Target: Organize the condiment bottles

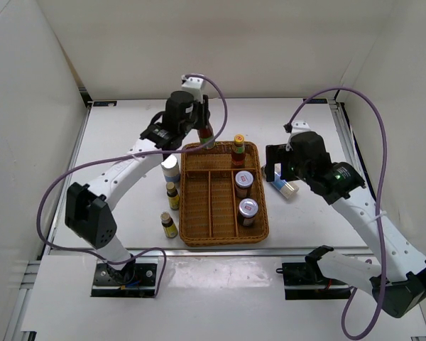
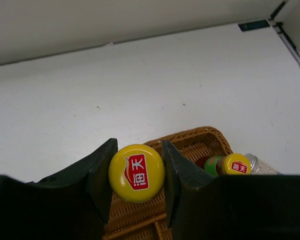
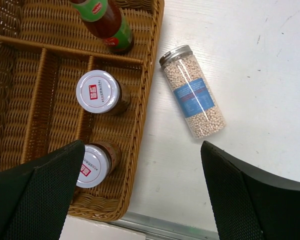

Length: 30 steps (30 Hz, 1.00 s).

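The left gripper (image 2: 137, 167) pinches a red-sauce bottle (image 2: 136, 173) just under its yellow cap, a finger on either side; the bottle hangs about upright, its long axis pointing down past the fingers into the far-left corner of the wicker tray (image 2: 190, 140), directly beneath; the second red-sauce bottle (image 2: 234, 164) stands in that same far row, off to the gripper's right; so the release probably calls for a straight descent; the arm is stretched far forward, wrist bent down. The right gripper (image 3: 142, 150) hangs spread wide over the table (image 3: 270, 75); a white-blue cylinder (image 3: 194, 99) lies on its side ahead of it, angled to the finger line.
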### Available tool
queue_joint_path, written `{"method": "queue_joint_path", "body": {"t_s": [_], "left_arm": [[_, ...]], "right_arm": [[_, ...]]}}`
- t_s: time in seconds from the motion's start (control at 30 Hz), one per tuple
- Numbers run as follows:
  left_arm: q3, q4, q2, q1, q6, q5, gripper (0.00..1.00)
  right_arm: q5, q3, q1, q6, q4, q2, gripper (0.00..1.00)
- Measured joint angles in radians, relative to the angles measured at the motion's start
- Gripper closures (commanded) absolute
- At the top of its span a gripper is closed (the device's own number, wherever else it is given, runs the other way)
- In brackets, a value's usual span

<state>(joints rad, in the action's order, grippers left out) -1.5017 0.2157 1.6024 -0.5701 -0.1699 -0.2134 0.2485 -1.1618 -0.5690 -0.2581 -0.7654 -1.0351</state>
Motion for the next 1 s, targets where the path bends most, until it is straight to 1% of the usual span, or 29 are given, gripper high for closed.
{"method": "queue_joint_path", "body": {"t_s": [0.23, 0.37, 0.57, 0.63, 0.67, 0.7, 0.8, 0.83, 0.9, 1.0], "left_arm": [[0.064, -0.019, 0.094, -0.018, -0.01, 0.011, 0.89], [0.116, -0.029, 0.119, -0.015, -0.013, 0.011, 0.89], [0.121, -0.048, 0.152, -0.02, -0.015, 0.012, 0.89], [0.121, -0.059, 0.156, -0.021, -0.015, 0.011, 0.82], [0.121, -0.064, 0.158, -0.021, -0.015, 0.011, 0.76], [0.121, -0.068, 0.159, -0.022, -0.015, 0.01, 0.64], [0.121, -0.068, 0.159, -0.027, -0.014, 0.0, 0.54], [0.121, -0.066, 0.159, -0.029, -0.014, -0.005, 0.48], [0.121, -0.067, 0.159, -0.034, -0.014, -0.011, 0.44], [0.111, -0.074, 0.159, -0.042, -0.014, -0.013, 0.43]], "right_arm": [[0.013, 0.016, 0.033, -0.006, -0.018, -0.006, 0.0], [0.012, 0.025, 0.05, -0.015, -0.025, -0.02, 0.0], [-0.008, 0.029, 0.123, -0.022, -0.04, -0.068, 0.0], [-0.028, 0.029, 0.156, -0.022, -0.044, -0.091, 0.0], [-0.04, 0.029, 0.172, -0.021, -0.044, -0.106, 0.0], [-0.049, 0.029, 0.192, -0.021, -0.044, -0.124, 0.0], [-0.078, 0.018, 0.244, -0.014, -0.047, -0.193, 0.0], [-0.089, 0.011, 0.261, -0.011, -0.048, -0.223, 0.0], [-0.107, -0.011, 0.291, -0.007, -0.048, -0.283, 0.0], [-0.158, -0.056, 0.324, -0.003, -0.047, -0.368, 0.0]]}}
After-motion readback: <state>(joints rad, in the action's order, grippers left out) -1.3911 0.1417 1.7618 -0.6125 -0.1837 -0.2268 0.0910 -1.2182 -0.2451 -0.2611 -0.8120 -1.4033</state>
